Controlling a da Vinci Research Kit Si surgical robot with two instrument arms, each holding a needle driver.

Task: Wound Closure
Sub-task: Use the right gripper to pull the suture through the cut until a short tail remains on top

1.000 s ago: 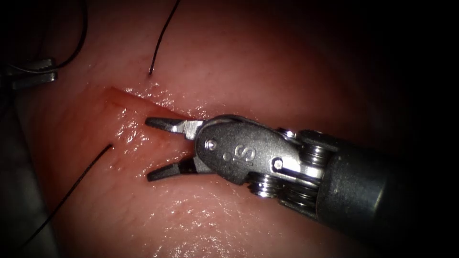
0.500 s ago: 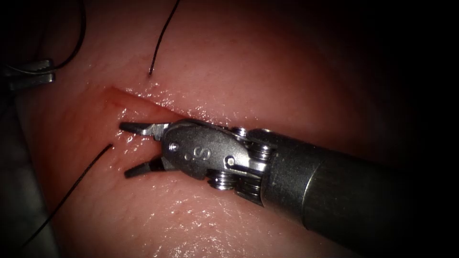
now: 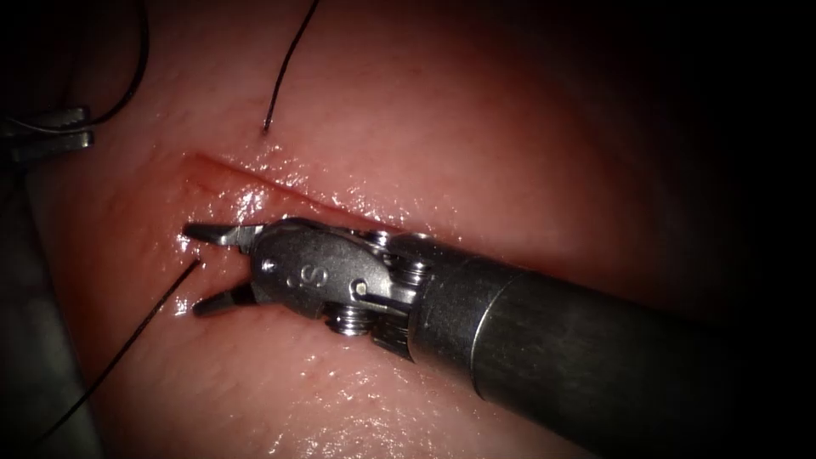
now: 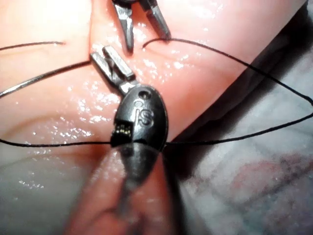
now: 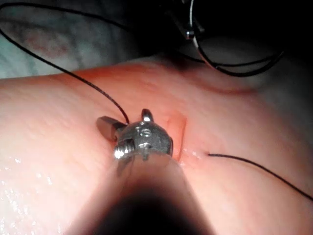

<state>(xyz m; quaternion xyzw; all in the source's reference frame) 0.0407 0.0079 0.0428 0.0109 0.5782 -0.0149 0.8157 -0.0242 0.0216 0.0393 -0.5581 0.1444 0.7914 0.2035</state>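
Note:
My right tool (image 3: 194, 269) lies along the cut (image 3: 255, 174) in the tissue (image 3: 476, 127). Its jaws are open and hold nothing. They straddle the spot where a black thread (image 3: 136, 331) leaves the tissue on the cut's left side; the same tool (image 5: 124, 117) has that thread (image 5: 98, 90) running up to its jaws. A second thread (image 3: 285, 68) comes out on the cut's right side. My left tool (image 3: 85, 125) sits at the far left, off the cut. Its jaws (image 4: 100, 53) are shut on the grey curved needle (image 4: 44, 76), which is out of the tissue.
Wet shine and a little red fluid (image 3: 204, 183) lie along the upper end of the cut. Grey cloth (image 3: 42, 374) borders the tissue on the left, and thread (image 4: 274, 73) loops loosely over the cloth (image 4: 254, 186).
My right tool has slid leftward along the cut, jaws still open, until its tips reach the left-side thread. The left tool has barely shifted.

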